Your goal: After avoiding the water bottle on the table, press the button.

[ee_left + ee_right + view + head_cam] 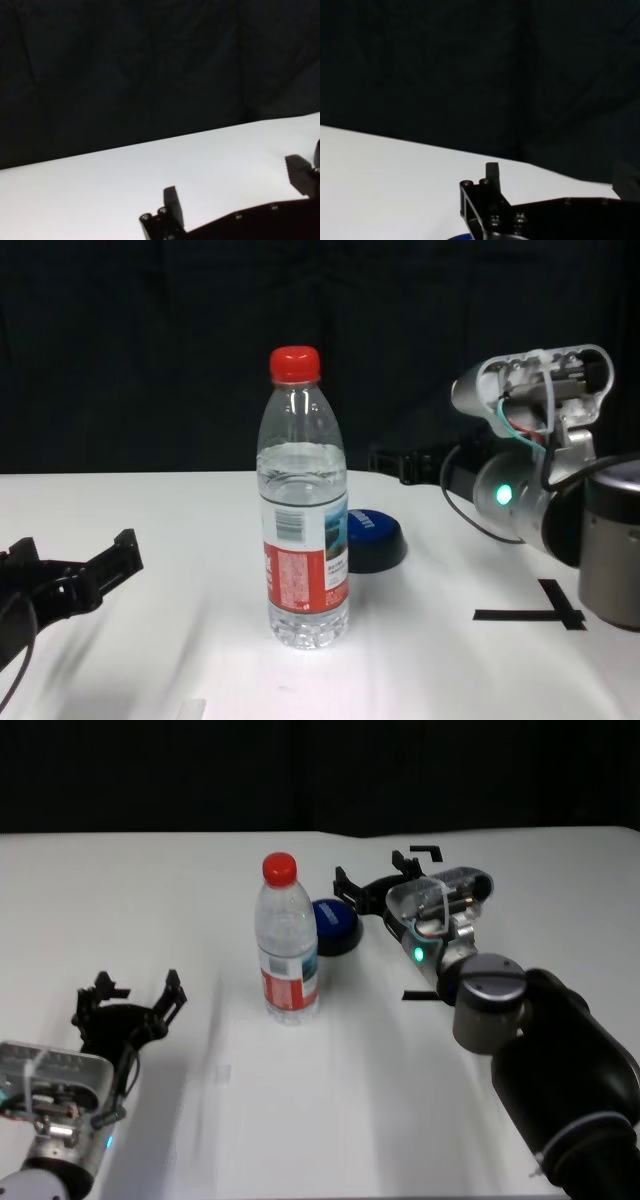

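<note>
1. Fingers of the right gripper [375,882] are spread open and hold nothing; they hover just above and beside the button [335,925].
2. Button sits on the table [150,900], right behind the bottle [287,942].
3. Bottle appears already bypassed; next move likely calls for moving away from the blue dome.
4. Left gripper [130,1002] rests open and empty near the front edge.

water bottle [288,945]: clear, red cap, upright mid-table | button [334,926]: blue dome, black base, just behind-right of bottle
</note>
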Controlling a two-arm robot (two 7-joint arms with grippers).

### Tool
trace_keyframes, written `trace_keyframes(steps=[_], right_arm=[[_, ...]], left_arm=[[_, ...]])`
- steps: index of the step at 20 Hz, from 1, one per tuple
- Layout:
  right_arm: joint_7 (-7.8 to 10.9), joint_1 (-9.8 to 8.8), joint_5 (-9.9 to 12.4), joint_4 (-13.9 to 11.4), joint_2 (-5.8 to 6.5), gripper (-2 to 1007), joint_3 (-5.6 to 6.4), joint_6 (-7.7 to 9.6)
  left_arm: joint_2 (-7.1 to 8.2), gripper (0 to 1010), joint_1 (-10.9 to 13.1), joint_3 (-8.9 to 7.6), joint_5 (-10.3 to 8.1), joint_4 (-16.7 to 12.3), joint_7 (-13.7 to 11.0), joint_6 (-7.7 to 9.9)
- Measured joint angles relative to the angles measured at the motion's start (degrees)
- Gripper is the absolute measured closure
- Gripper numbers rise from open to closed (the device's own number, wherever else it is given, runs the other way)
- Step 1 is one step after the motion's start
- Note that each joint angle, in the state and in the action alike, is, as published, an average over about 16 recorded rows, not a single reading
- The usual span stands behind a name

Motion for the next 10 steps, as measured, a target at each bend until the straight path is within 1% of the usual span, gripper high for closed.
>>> trace_keyframes(steps=[10], right_arm=[[-0.37,-4.14,0.8,-6.5,0.84,2,0.44,0.98]], left_arm=[[0.0,7,0.0,0.0,0.0,0.0,0.0,0.0]])
